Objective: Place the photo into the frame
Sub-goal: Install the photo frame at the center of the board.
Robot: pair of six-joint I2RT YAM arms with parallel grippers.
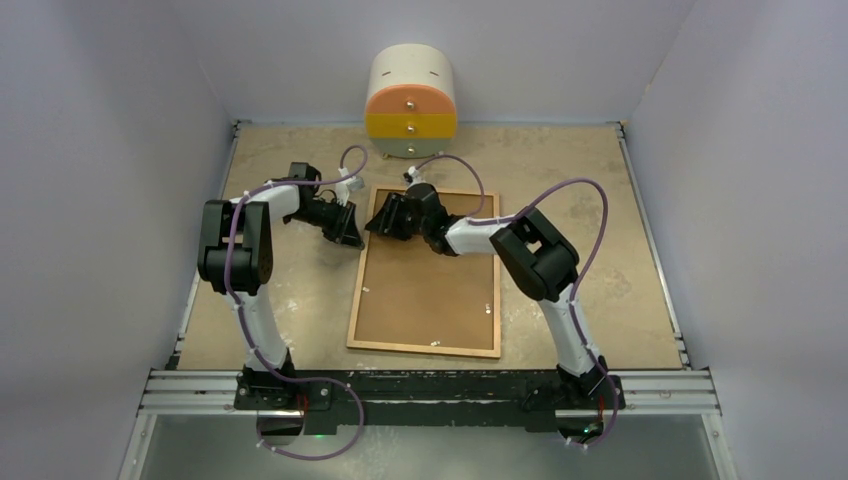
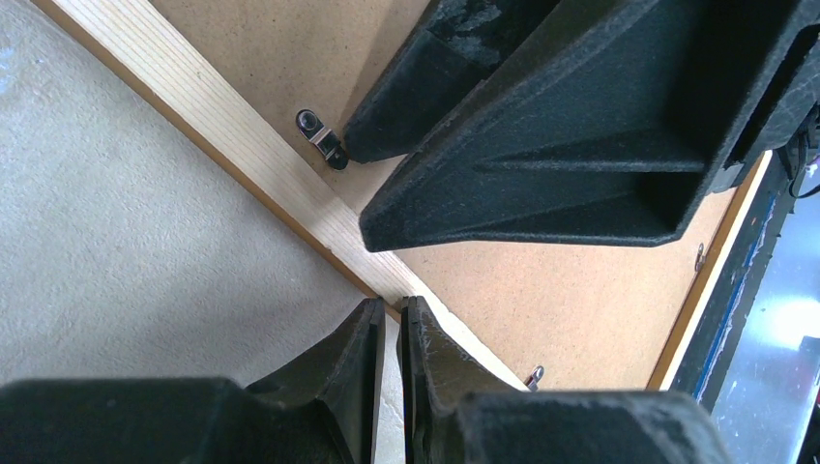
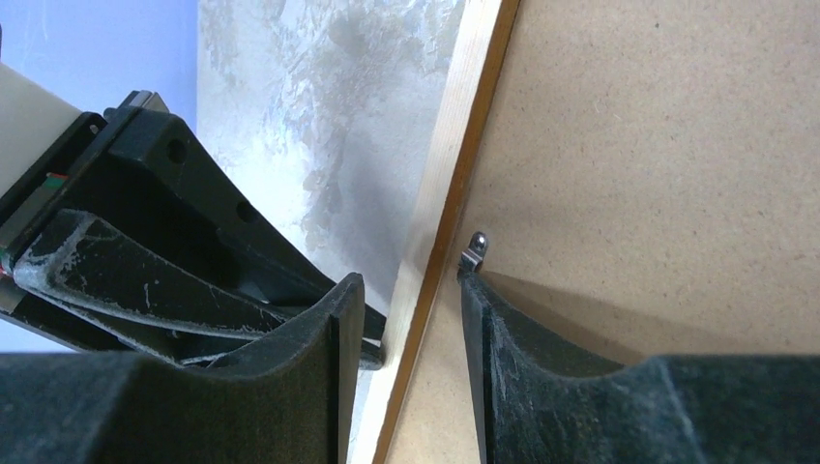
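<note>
Looking down, you have the frame (image 2: 208,114) lying face down on the table (image 1: 580,250) just in front of the drawer chest (image 1: 411,95). Its brown backing board (image 1: 425,290) sits inside the rails. The photo shows in no view; it may lie under that board.

Treat the frame as stiff but fragile: the wood is thin and likely holds a pane, so lift by a rail, never by the middle.

Your right pincer (image 3: 406,278) is spread astride the rail at the corner nearest the chest, one finger outside and one on the board beside a turn clip (image 2: 320,137). Your left pincer (image 2: 392,309) is pressed almost together, tips against that rail's outer side; whether it nips anything I can't tell.

Bare table shows along both long rails, less toward the chest.
</note>
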